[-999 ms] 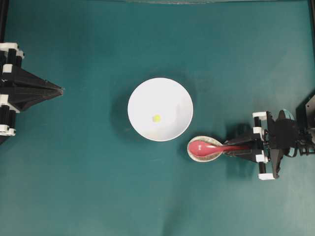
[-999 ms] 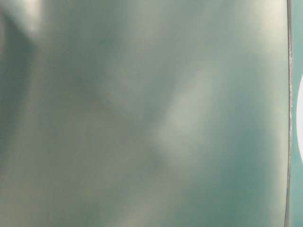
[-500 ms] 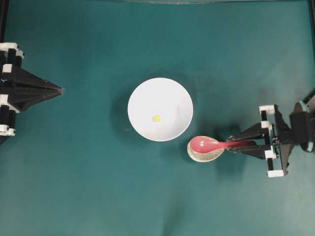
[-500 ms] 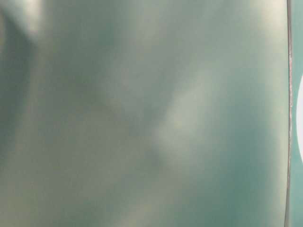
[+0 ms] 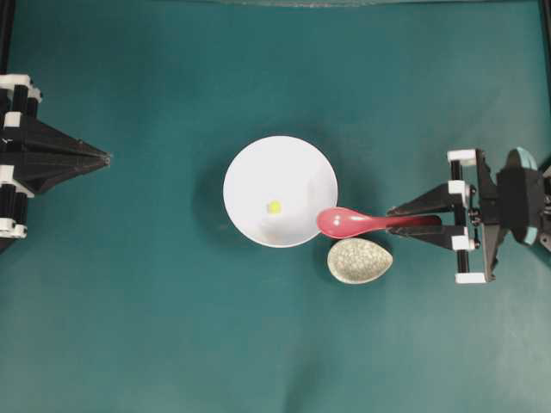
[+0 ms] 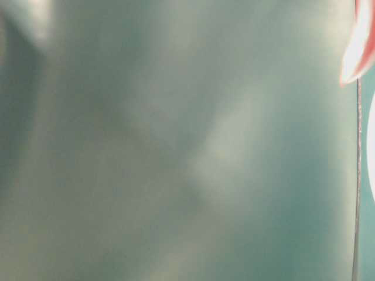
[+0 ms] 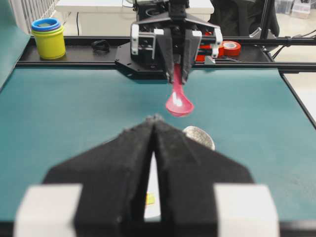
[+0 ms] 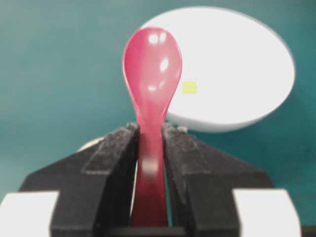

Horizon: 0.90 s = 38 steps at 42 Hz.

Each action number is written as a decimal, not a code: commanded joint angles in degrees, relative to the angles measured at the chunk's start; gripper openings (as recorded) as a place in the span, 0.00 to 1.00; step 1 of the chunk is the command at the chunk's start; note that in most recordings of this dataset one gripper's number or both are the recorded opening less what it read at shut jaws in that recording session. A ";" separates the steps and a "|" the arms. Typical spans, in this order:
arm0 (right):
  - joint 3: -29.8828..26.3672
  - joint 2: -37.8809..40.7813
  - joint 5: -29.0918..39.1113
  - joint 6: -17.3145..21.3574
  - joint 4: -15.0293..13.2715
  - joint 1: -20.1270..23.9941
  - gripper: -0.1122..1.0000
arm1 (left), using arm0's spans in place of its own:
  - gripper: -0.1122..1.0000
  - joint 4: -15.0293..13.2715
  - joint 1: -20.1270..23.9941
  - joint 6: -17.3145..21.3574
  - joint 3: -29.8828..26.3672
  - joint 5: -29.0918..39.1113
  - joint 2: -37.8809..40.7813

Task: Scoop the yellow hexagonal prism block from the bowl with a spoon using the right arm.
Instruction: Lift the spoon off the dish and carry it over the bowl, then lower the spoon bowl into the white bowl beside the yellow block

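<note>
one spoon (image 5: 353, 223) clamped in right tool (image 5: 405, 222); left tool (image 5: 105, 157) together; one bowl (image 5: 250, 172).

On my screen I see a teal table (image 5: 155, 327) with a small speckled cream spoon rest (image 5: 359, 261) lying on it. Behind the table's far edge stand a yellow cup with a blue rim (image 7: 48, 38) and a red tape roll (image 7: 230, 48).

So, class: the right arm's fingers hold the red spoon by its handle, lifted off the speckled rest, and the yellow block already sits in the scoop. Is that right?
One detail is wrong. The yellow block lies in the white bowl, not in the scoop, as the overhead view shows. The right arm's fingers do hold the red spoon by its handle, lifted off the speckled rest.
</note>
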 commanded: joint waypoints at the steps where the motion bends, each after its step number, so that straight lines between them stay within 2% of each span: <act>1: -3.25 -2.29 5.36 -1.23 0.00 -3.16 0.31 | 0.11 0.09 0.00 0.00 -1.14 -0.35 0.35; 9: -9.76 -2.90 20.13 -1.49 0.00 -9.05 0.31 | 0.11 0.00 0.00 0.00 -1.14 -0.44 0.35; 25: -23.03 -0.26 47.37 -1.14 -0.97 -17.14 0.31 | 0.11 0.09 0.00 0.44 -1.14 -0.35 1.14; 33: -28.30 1.85 56.95 -0.97 -2.02 -21.45 0.31 | 0.11 0.00 0.00 0.53 -1.14 -0.35 1.14; 38: -31.03 3.96 60.03 -0.97 -3.34 -23.47 0.31 | 0.11 0.00 0.09 0.62 -1.05 -0.18 1.14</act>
